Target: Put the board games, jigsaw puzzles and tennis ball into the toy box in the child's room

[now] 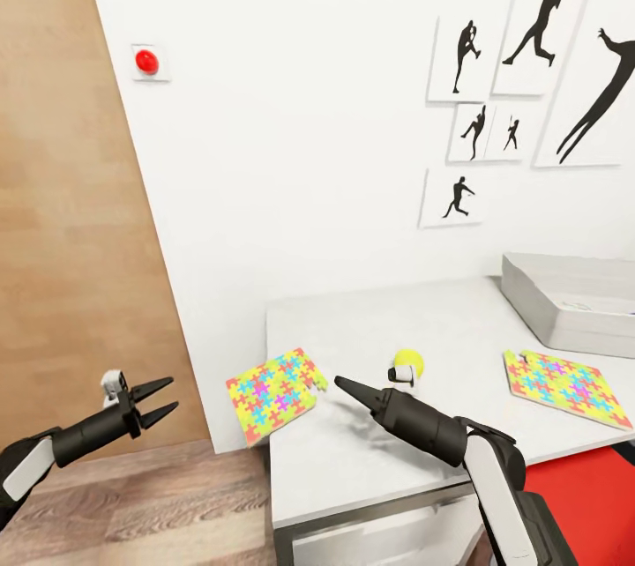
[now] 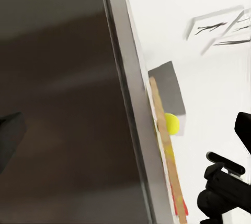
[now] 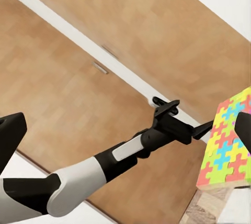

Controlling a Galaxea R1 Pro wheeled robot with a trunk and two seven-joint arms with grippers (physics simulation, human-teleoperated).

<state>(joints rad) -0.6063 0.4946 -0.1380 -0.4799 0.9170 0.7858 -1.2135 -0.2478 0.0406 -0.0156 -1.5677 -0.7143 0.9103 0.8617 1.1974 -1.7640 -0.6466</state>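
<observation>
Two puzzles lie on the table: one puzzle sits at the table's left corner and juts out over the edge, and the other puzzle lies flat near the right side, just in front of the toy box. The ball rests on the tabletop between the two puzzles, nearer the left one, with a small white and black part of the right arm just in front of it. The toy box stands at the back right of the table, against the white wall, which carries black silhouette prints and a red button. The left gripper hangs over the wooden floor, left of the table and apart from the near puzzle, its two fingers spread open with nothing between them. The right gripper points toward the left puzzle's inner edge, its tip just beside it above the tabletop; its fingers are spread wide open and hold nothing. In the right wrist view the left arm reaches across in front of a wooden door, with the corner puzzle beside its tips.
</observation>
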